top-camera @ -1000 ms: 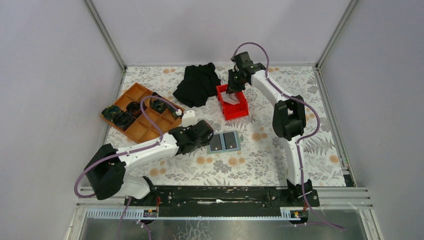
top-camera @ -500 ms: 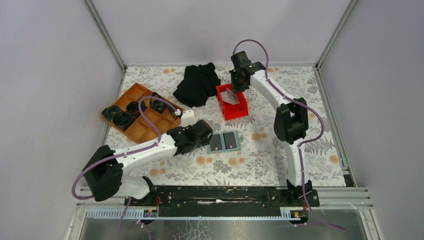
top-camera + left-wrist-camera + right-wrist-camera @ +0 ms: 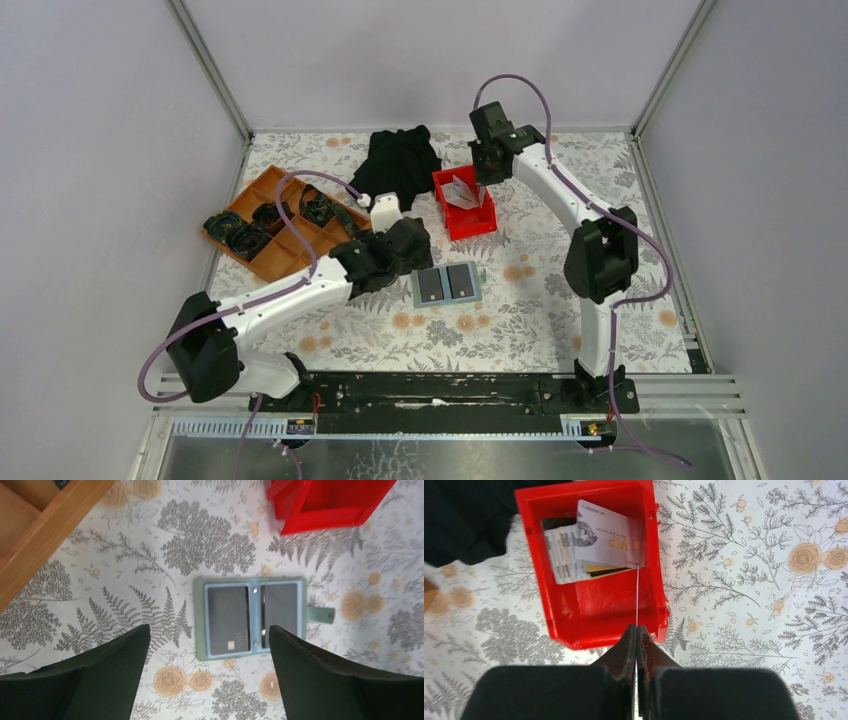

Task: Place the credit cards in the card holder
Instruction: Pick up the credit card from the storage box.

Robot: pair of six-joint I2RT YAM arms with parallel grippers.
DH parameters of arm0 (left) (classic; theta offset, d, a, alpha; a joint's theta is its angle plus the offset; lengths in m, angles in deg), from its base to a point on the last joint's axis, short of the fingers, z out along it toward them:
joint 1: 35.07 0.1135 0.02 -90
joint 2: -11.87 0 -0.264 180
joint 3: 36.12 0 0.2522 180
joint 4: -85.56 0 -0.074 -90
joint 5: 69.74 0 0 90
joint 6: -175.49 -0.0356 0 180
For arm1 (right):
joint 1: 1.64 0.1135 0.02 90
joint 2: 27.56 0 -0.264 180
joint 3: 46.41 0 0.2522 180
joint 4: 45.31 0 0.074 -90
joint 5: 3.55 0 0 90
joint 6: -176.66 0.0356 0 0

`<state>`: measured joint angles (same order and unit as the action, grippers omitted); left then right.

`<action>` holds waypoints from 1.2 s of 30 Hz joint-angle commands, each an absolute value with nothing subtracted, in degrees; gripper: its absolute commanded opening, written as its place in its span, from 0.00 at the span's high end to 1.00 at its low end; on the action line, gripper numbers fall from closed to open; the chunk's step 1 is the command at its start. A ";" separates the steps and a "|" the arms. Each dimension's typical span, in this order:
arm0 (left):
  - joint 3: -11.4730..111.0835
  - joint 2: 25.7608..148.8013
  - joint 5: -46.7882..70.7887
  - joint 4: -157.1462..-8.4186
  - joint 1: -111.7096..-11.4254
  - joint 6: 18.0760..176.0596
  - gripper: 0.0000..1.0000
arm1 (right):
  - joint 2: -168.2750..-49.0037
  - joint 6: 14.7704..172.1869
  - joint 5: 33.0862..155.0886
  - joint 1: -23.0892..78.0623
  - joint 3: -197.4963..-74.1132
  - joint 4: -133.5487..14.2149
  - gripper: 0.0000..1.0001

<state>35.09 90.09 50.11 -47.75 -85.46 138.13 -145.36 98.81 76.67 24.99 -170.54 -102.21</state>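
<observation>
- My right gripper (image 3: 636, 634) is clamped fully shut on one credit card (image 3: 637, 595). It has the card by a short edge, and I see it edge-on as a thin pale line standing over the red bin (image 3: 589, 622).
- The red bin sits near the table's far edge, roughly midway along it. The remaining credit cards (image 3: 606, 542) lie fanned against its far wall, with a pale "VIP" one on top.
- My left gripper (image 3: 207, 647) is spread wide and holds nothing. It hovers over the card holder (image 3: 254, 587).
- The card holder lies opened flat near the middle of the table (image 3: 200, 545), its snap tab pointing toward the right edge. Two dark cards (image 3: 227, 620) appear to sit in it, one in each half.
- I judge the card to be light, stiff, thin and slick. Holding it by one short edge leaves its length free to slide into a slot, but a shallow bite could let it pivot.
- The holder looks soft and light, so it will likely skid when a card pushes in. My left fingers should pin its rim, clear of the slots.
</observation>
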 commanded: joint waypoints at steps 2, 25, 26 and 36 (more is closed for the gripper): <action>37.20 89.30 47.31 -54.43 -81.47 132.81 0.00 | -134.10 98.98 79.38 25.55 -167.34 -102.82 1.00; 27.82 82.86 -7.58 -84.75 -69.10 118.47 0.04 | -109.47 101.96 121.18 25.70 -138.74 -97.66 1.00; 28.01 83.30 -8.98 -84.59 -68.82 118.19 0.04 | -109.52 101.96 122.61 25.72 -138.49 -97.50 1.00; 25.59 85.00 -18.30 -87.11 -64.97 118.96 0.05 | -111.69 102.24 132.28 25.70 -138.47 -96.34 1.00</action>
<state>27.24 85.19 -12.14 -81.61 -67.06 119.22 -111.39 101.91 125.45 25.32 -138.08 -98.25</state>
